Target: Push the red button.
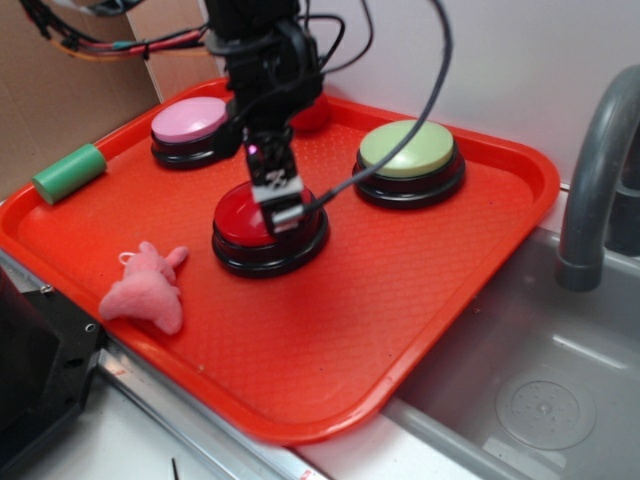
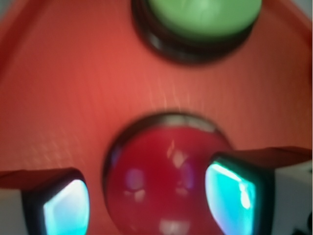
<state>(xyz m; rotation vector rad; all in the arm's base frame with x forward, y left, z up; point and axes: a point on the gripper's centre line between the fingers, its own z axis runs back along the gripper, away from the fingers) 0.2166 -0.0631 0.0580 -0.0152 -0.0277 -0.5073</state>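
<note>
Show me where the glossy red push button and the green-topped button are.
Glossy red push button [image 2: 161, 171]: wrist view, middle of its domed top.
Green-topped round button [image 1: 405, 148]: exterior view, middle of its top.

The red button [image 1: 240, 222] sits upright near the middle of the tray [image 1: 420, 300], its glossy red dome resting on a black ring base. It stands well apart from the tray's edges. In my wrist view the button [image 2: 164, 181] fills the lower middle, blurred but plainly round, with pale highlights shining on the dome and a thin dark rim showing along its upper edge. My hand [image 1: 283, 208] is right over its dome; whether it presses I cannot tell.
</note>
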